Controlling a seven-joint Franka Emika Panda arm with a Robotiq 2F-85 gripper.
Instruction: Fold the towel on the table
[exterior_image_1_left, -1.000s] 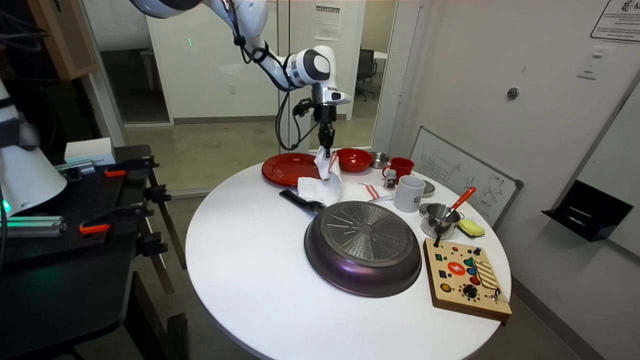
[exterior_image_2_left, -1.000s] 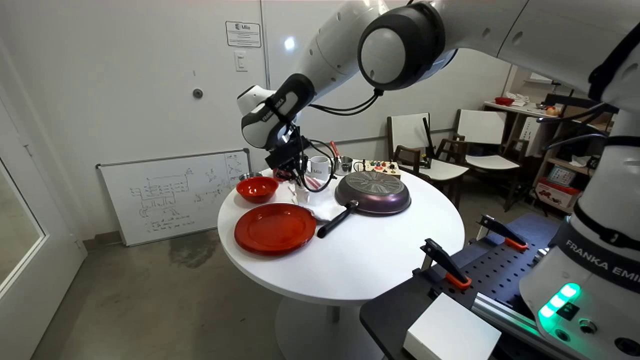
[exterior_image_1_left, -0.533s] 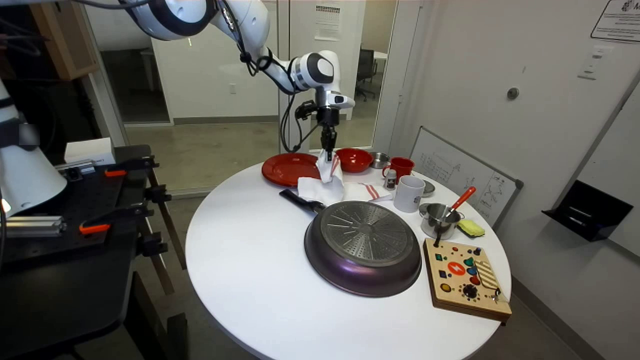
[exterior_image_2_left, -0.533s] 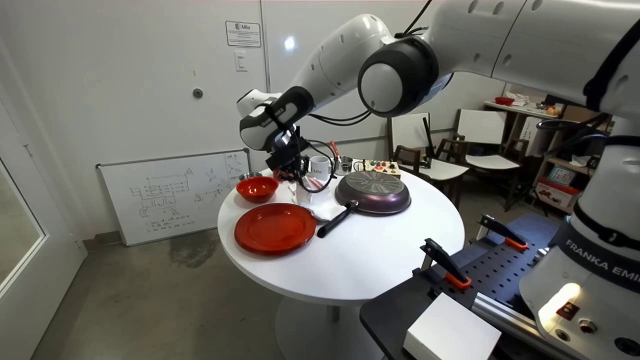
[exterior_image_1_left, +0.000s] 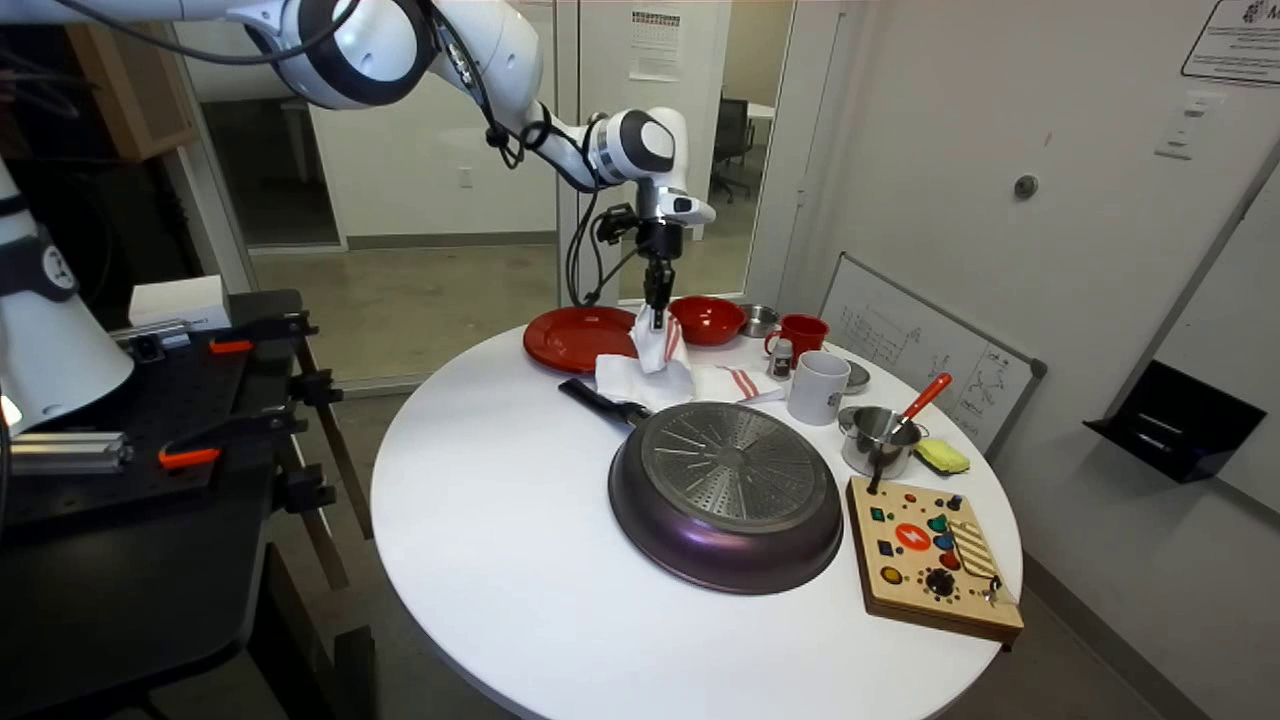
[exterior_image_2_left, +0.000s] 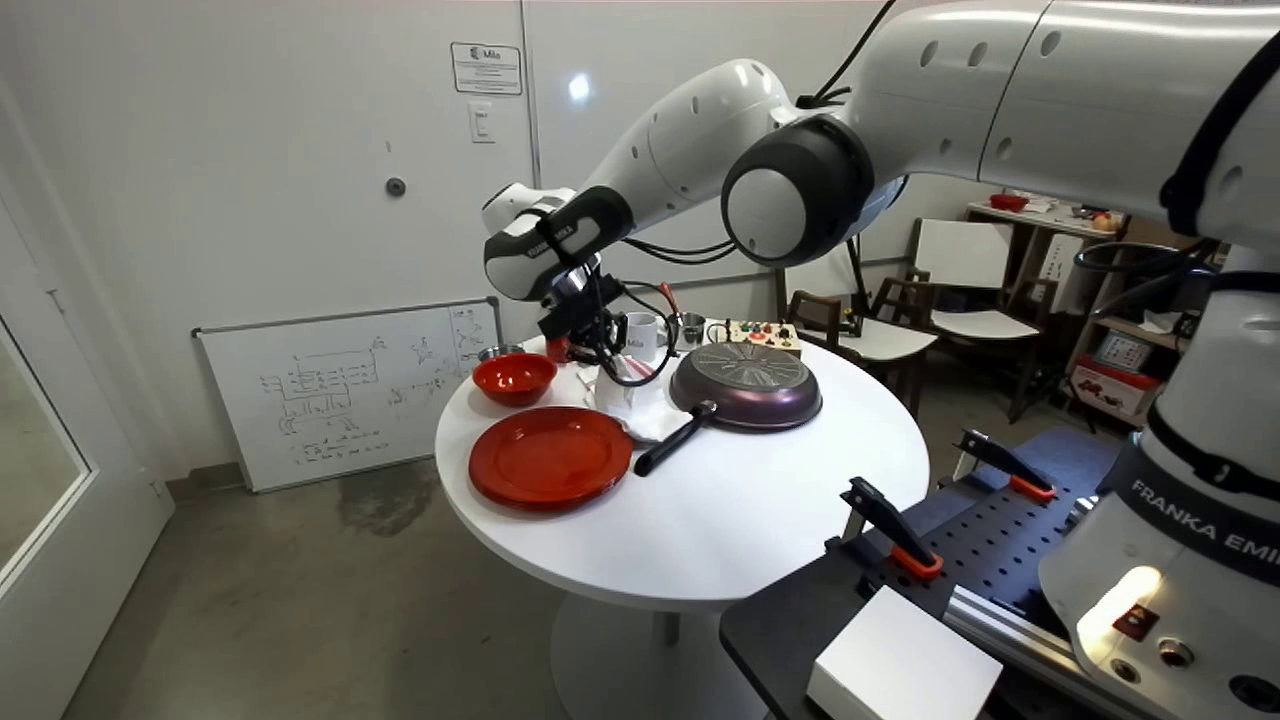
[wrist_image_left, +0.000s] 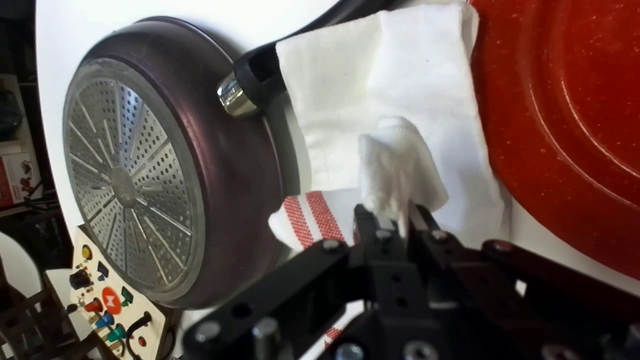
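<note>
White towel (wrist_image_left: 392, 102) with red stripes: one raised fold pinched between your fingers (wrist_image_left: 368, 232), the rest lying below them on the bench (exterior_image_1_left: 500, 520). Placement, as you see it in an exterior view: red plate (exterior_image_1_left: 575, 338) just to the towel's left, red bowl (exterior_image_1_left: 710, 335) on its far side, white mug (exterior_image_1_left: 818, 388) to the right, upturned pan (exterior_image_1_left: 725, 500) on the near side.

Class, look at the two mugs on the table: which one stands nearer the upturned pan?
The white mug. In an exterior view it stands just beyond the pan; the red mug is farther back, partly behind a small shaker.
</note>
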